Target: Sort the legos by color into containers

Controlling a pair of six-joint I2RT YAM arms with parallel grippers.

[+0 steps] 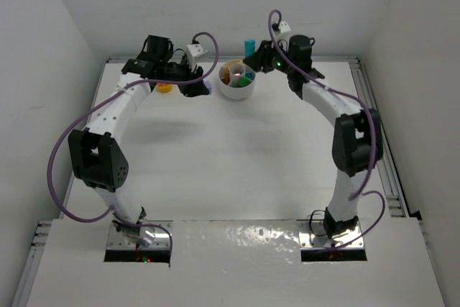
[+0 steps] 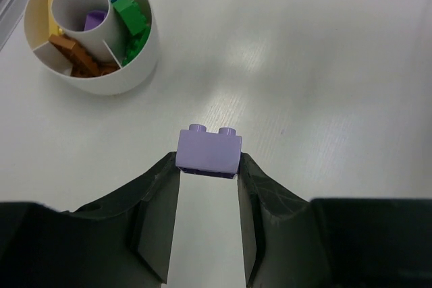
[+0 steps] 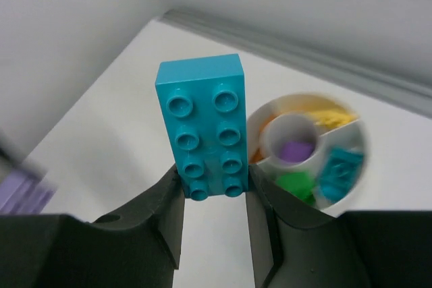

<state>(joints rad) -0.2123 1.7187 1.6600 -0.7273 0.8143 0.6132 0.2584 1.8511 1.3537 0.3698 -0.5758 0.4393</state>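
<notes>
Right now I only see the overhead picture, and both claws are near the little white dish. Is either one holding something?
Observer: Yes. The left gripper is shut on a purple brick with two studs on top.
Operator: And the other claw?
Observer: The right gripper pinches a teal brick with eight studs, gripping it by its lower end.
Operator: Is there a purple one in the dish yet?
Observer: Yes, one purple piece lies in the round middle section of the dish.
</notes>
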